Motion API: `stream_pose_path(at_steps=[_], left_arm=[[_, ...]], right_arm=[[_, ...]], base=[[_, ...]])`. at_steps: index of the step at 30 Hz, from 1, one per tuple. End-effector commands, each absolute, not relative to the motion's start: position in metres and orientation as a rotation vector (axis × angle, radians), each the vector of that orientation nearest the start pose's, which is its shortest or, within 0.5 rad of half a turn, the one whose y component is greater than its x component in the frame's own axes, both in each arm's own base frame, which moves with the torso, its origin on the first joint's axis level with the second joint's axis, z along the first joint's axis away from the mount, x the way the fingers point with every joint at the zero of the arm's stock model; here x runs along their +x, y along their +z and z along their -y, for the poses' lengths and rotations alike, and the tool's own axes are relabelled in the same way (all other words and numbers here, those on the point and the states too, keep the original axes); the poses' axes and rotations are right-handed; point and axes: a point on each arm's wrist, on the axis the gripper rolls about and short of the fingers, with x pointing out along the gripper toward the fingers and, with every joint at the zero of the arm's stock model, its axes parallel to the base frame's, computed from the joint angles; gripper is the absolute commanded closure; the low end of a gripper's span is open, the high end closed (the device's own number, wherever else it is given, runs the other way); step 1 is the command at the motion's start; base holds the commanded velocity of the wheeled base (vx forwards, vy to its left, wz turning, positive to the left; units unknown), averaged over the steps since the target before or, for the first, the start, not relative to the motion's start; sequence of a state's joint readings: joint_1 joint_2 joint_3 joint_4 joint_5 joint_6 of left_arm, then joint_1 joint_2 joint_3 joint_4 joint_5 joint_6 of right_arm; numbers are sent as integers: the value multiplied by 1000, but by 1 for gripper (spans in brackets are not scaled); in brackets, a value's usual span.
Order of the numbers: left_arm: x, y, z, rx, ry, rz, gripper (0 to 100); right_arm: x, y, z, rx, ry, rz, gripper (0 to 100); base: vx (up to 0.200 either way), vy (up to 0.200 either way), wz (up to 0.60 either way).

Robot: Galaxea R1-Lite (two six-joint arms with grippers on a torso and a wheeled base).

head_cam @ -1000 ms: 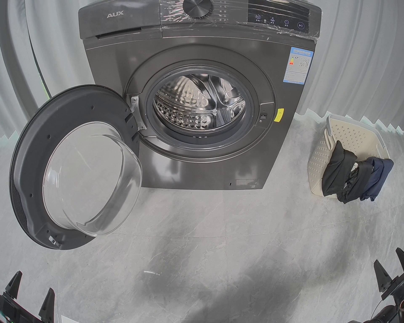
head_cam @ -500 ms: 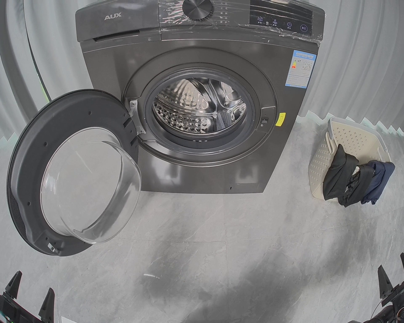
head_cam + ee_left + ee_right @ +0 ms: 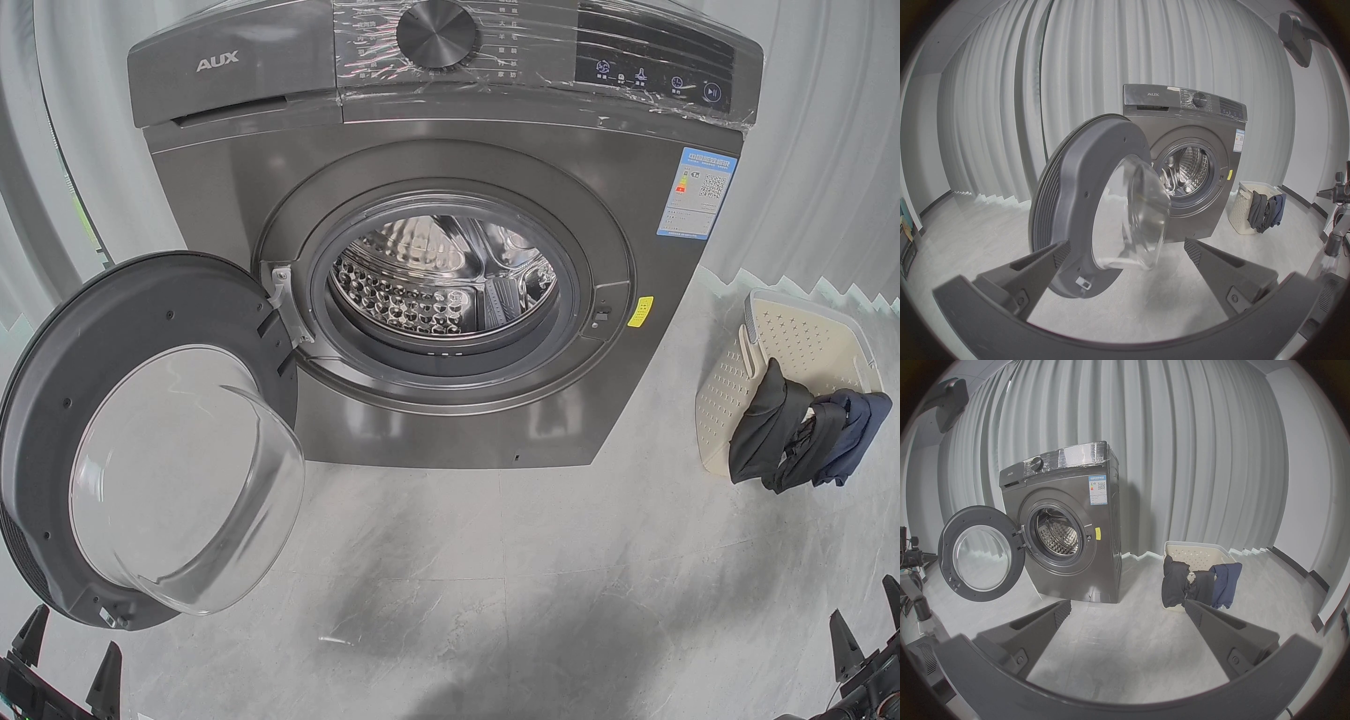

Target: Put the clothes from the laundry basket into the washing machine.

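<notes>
A grey front-loading washing machine stands ahead with its round door swung wide to the left and its steel drum bare inside. To its right a cream laundry basket sits on the floor, with black and navy clothes draped over its front rim. My left gripper is low at the left, open and holding nothing. My right gripper is low at the right, open too, well short of the laundry basket and the clothes.
Grey tiled floor stretches between me and the machine. White pleated curtains line the walls behind. The open door juts out toward my left gripper.
The whole head view has shifted: the machine, door and basket appear larger and lower, so the camera has moved closer. Both grippers keep their places at the lower corners.
</notes>
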State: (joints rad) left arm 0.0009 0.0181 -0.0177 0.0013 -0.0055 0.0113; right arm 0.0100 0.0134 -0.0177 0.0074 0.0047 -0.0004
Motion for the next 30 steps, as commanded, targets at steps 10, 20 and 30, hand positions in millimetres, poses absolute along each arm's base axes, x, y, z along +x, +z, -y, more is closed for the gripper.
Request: stream_pose_path(at_steps=[10,20,30], left_arm=[[-22,75,0,6,-3,-8,0],[-22,75,0,5,-5,-8,0],[-22,75,0,5,-3,-8,0]], right_arm=[[-23,76,0,0,14,-3,0],[-23,76,0,0,15,-3,0],[-23,76,0,0,14,-3,0]], base=[[0,-160,0],[0,-200,0],[0,-200,0]])
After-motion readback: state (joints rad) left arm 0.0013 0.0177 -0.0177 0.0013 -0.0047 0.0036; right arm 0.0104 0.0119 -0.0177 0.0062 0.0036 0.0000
